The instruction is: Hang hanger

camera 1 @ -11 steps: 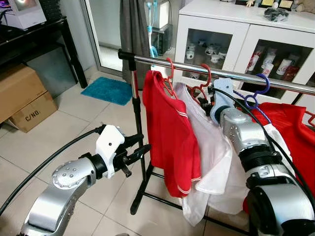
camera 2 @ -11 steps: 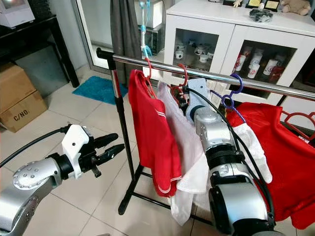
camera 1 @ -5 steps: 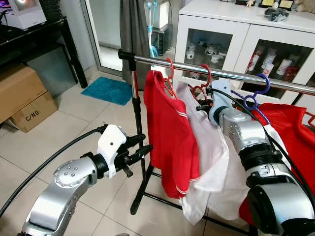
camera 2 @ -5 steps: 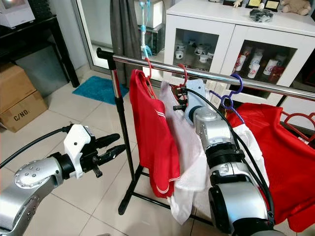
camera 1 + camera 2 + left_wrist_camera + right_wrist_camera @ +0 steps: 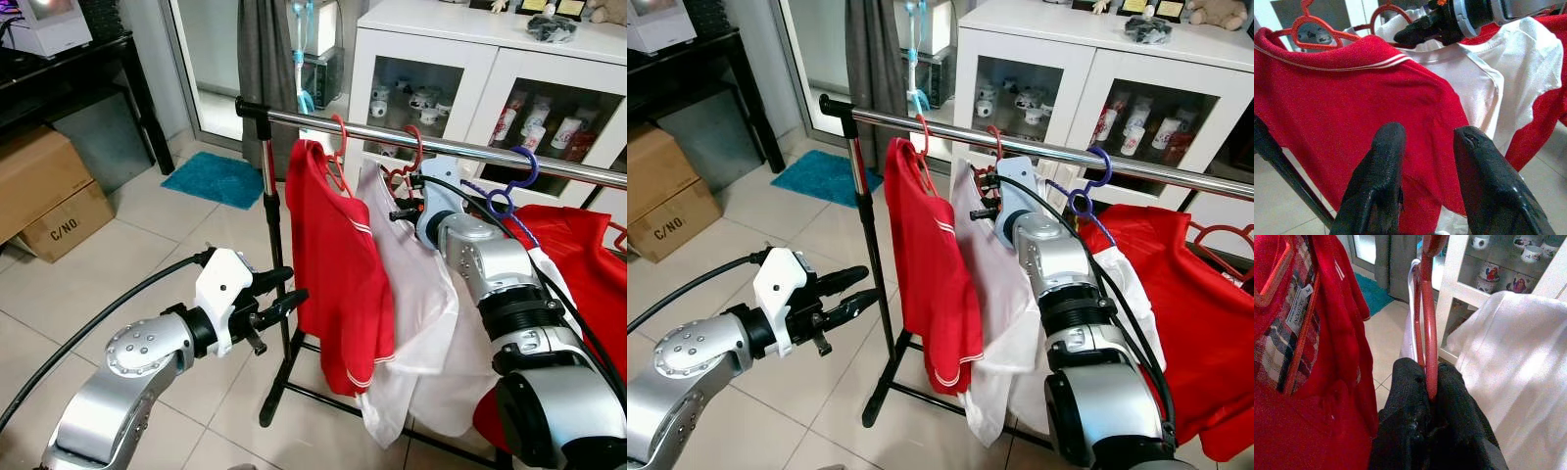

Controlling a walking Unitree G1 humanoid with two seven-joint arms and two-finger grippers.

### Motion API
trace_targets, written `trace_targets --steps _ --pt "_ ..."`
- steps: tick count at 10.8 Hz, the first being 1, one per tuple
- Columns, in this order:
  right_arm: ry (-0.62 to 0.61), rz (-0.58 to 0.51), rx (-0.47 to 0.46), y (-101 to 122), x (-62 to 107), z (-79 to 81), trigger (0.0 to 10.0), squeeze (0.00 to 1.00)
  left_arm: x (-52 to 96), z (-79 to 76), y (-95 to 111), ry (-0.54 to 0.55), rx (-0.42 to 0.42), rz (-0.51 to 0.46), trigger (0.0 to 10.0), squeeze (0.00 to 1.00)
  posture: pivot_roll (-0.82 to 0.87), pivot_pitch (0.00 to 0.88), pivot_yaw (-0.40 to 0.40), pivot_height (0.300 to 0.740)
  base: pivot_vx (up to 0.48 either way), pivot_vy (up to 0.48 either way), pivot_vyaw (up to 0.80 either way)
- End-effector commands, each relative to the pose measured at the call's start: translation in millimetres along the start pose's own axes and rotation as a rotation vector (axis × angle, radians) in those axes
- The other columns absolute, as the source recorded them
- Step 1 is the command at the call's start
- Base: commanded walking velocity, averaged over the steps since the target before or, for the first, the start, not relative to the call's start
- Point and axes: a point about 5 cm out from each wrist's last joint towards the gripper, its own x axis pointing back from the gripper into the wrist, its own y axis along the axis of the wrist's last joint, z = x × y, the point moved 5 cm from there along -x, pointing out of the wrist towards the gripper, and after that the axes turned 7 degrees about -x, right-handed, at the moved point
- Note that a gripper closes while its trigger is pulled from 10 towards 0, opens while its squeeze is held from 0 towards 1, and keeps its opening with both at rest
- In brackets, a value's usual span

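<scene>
Left gripper (image 5: 286, 291) out front at waist height, fingers (image 5: 1378, 186) spread apart, holding nothing, pointed at the red shirt (image 5: 338, 279) and just short of it.

Right gripper (image 5: 1427, 399) up at the rail (image 5: 392, 140), fingers pinched tight on the red hanger (image 5: 1429, 333), which carries the white shirt (image 5: 416, 313). Hanger hook (image 5: 412, 147) sits at the rail, between the red shirt's hanger (image 5: 338, 147) and a purple hanger (image 5: 514, 181). Can't tell if the hook is fully seated over the bar.

Another red garment (image 5: 588, 264) hangs further right on the same rail.

Behind the rack: white cabinet (image 5: 460, 69) with glass doors, mugs inside. Cardboard boxes (image 5: 44, 191) and a blue mat (image 5: 217, 179) on the tile floor, left side.
</scene>
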Motion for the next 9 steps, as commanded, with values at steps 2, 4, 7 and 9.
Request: trace_targets --steps 2,4,7,9 --pt "-0.014 -0.067 0.019 12.0 4.0 -3.5 0.0 0.0 0.4 1.2 1.1 0.025 -0.03 0.003 10.0 0.0 0.1 0.0 0.003 0.74 0.0 0.0 0.0" --pt "-0.022 -0.146 0.025 27.3 9.2 -5.0 0.0 0.0 0.2 7.4 -6.7 0.084 -0.051 0.03 10.0 0.0 0.1 0.0 0.0 0.74 0.0 0.0 0.0" --pt "-0.026 -0.339 0.019 56.8 32.0 -5.7 0.0 0.0 -5.3 22.2 -4.0 0.186 -0.049 0.004 10.0 0.0 0.1 0.0 0.004 0.74 0.0 0.0 0.0" --pt "0.007 -0.399 0.012 54.6 47.0 2.6 0.0 0.0 -7.6 25.7 -5.2 0.217 -0.037 -0.008 10.0 0.0 0.09 0.0 0.005 0.74 0.0 0.0 0.0"
